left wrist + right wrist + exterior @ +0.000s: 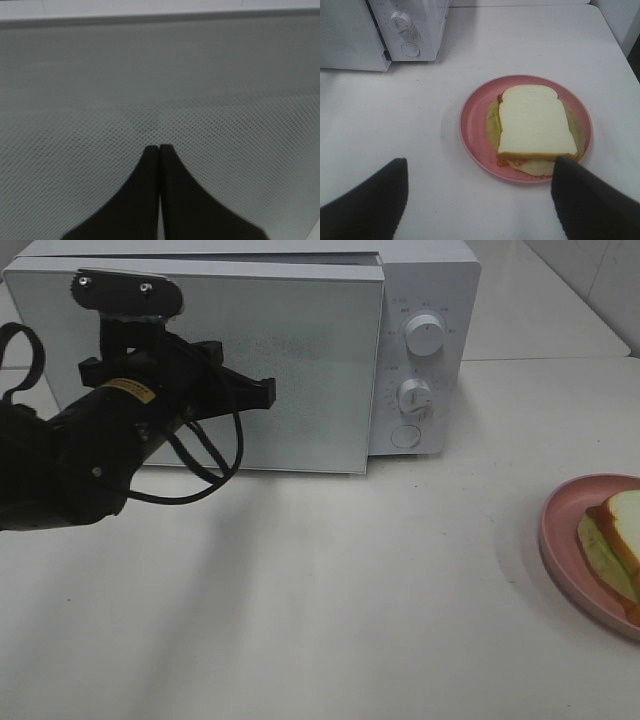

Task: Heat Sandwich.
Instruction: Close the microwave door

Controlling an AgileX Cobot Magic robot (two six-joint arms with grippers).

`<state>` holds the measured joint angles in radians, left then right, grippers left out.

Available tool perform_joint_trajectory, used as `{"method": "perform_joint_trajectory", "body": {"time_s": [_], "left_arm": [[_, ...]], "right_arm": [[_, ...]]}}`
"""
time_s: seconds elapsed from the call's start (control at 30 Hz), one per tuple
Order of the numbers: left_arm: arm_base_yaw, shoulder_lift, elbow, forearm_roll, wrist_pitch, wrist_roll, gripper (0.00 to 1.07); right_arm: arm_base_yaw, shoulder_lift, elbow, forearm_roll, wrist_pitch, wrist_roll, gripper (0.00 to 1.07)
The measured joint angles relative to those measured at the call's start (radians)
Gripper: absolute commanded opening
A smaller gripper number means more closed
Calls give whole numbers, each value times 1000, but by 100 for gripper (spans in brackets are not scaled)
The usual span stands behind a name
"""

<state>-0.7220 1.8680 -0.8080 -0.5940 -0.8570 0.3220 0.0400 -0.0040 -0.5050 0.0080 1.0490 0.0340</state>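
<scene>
From above, the left end effector sits against the microwave door, likely to work it; its wrist view shows fingers pressed together. The right wrist view shows the right end effector spread wide above the sandwich on its plate at the worktop's right edge, poised to pick.

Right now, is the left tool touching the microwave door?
Cannot tell. In the left wrist view the shut left tool points at the microwave door from close by, but no view plainly shows contact or a gap.

Sandwich on plate, right of microwave.
</scene>
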Motion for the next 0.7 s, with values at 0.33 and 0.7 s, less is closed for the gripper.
{"method": "perform_joint_trajectory", "body": {"time_s": [0.33, 0.7], "left_arm": [[-21, 74, -140, -58, 78, 59, 0], [-43, 134, -273, -133, 191, 160, 0]], "right_arm": [[0, 0, 0, 0, 0, 0, 76], [0, 0, 0, 0, 0, 0, 76]]}}
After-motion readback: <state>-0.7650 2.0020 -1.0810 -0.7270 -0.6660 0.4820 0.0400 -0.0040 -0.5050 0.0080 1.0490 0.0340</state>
